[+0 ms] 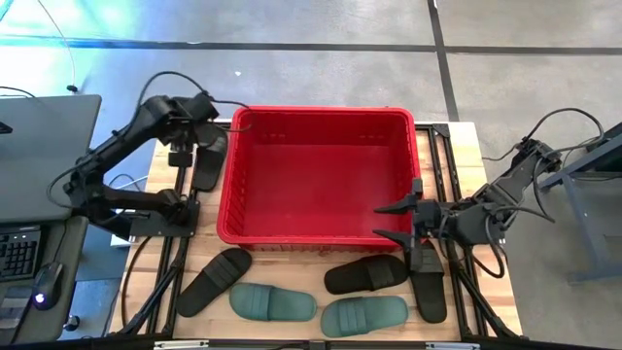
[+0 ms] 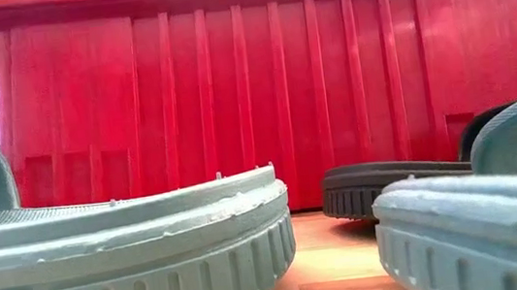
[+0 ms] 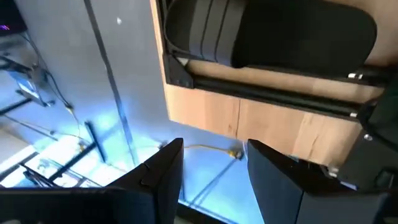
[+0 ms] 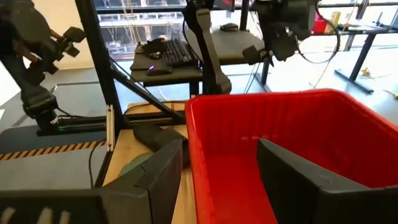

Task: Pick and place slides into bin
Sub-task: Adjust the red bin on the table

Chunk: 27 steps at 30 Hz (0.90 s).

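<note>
My right gripper (image 1: 391,222) hung wide open and empty over the big red slotted plastic bin (image 1: 232,185), by its right wall. The left gripper (image 1: 181,154) idled part-open, empty, off the bench's left edge. The bin held nothing; all six rubber slides (image 1: 364,275) remained outside.

light: bright, even | glare: blue, left floor | shadows: soft

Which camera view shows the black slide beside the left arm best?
The high view: the black slide lies mostly in sight there, left of the bin. The left wrist view shows only part of it, close. The right wrist view may show it beyond the bin, but I cannot tell. The low view misses it.
</note>
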### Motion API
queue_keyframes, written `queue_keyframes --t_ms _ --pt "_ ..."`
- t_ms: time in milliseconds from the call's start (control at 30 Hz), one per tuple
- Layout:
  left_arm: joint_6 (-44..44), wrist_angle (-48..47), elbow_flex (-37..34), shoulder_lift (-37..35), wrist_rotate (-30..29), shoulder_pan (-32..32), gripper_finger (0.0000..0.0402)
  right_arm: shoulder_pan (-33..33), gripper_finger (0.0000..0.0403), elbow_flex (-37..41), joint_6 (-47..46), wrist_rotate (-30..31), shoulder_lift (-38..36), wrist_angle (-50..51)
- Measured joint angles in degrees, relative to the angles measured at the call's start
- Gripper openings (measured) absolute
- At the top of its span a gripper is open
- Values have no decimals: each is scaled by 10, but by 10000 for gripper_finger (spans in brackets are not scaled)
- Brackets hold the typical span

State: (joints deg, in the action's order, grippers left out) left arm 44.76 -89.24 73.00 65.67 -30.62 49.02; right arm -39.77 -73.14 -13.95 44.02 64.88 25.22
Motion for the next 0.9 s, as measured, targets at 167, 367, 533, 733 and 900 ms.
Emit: queue_keyframes --t_ms 167,367,533,733,900 --pt "-82 42 0 -8 49 -19 163 0 197 0 -17 0 0 16" --pt "-154 31 -1 -1 36 -17 163 0 197 0 -34 -1 1 16" --pt "-186 48 -48 -4 141 7 163 0 197 0 -57 -8 1 20" --pt "-163 149 -133 -1 154 10 163 0 197 0 -53 -20 1 22" --pt "-128 134 -141 -4 134 9 163 0 197 0 -55 -22 1 25"
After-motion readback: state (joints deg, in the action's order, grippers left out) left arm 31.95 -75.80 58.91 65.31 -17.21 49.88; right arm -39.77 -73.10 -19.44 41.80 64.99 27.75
